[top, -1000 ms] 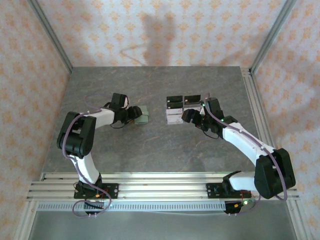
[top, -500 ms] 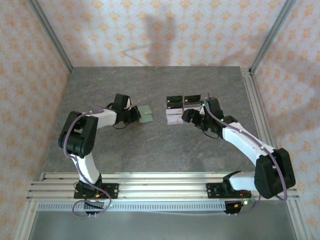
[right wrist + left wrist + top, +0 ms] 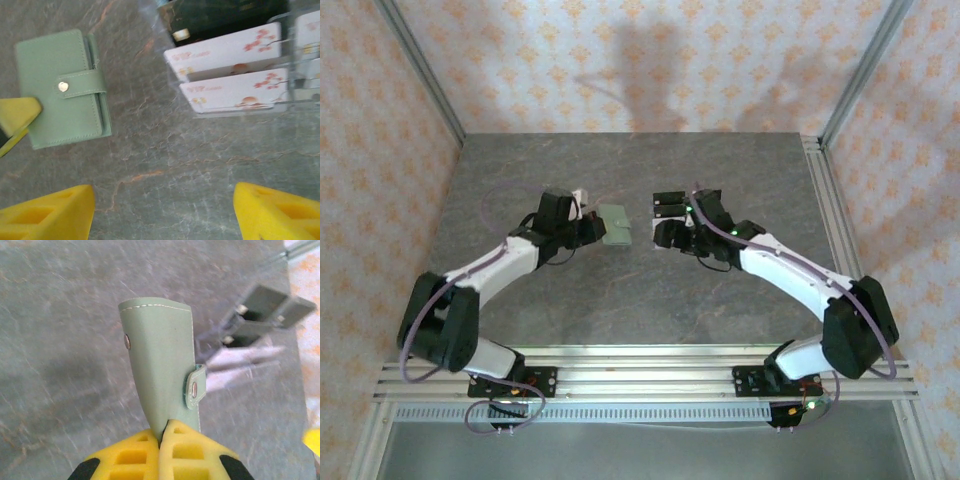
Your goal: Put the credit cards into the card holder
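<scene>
Pinches the card holder (image 3: 162,375) by one edge in the left pincer (image 3: 162,440), probably to steady it; holds the right pincer (image 3: 160,202) spread near the credit cards (image 3: 230,80), likely on its way to the card holder.

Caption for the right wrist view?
Open right end effector near closed card holder and credit cards in clear stand.

- card holder (image 3: 60,90): sage-green wallet, folded shut, snap tab fastened across its face, left of the clear stand (image 3: 225,15) and apart from it, one edge pinched by the left fingers (image 3: 135,455)
- credit cards (image 3: 227,75): white with red blossom print, slotted in rows inside the clear stand
</scene>
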You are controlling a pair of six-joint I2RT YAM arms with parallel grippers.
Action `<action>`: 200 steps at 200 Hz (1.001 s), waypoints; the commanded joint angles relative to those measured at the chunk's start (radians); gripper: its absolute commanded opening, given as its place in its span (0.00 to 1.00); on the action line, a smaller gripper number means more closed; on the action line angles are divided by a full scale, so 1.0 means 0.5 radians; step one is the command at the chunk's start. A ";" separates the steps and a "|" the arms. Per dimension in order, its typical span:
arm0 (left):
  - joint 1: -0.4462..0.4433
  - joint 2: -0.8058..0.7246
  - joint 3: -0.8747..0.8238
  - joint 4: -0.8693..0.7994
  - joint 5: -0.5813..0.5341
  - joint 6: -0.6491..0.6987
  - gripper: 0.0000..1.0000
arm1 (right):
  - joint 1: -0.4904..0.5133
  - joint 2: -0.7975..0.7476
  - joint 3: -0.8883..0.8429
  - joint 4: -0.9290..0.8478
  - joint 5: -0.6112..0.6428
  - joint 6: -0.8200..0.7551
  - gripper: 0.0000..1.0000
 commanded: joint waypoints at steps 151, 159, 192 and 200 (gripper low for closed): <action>-0.144 -0.675 -0.495 0.099 -0.143 -0.202 0.00 | 0.471 0.514 0.567 -0.120 0.401 -0.019 0.66; -0.150 -0.662 -0.482 0.099 -0.137 -0.198 0.00 | 0.471 0.529 0.585 -0.120 0.393 -0.019 0.66; -0.177 -0.621 -0.448 0.129 -0.138 -0.201 0.00 | 0.471 0.584 0.651 -0.112 0.386 -0.025 0.67; -0.184 -0.613 -0.443 0.134 -0.142 -0.201 0.00 | 0.471 0.594 0.669 -0.110 0.385 -0.030 0.67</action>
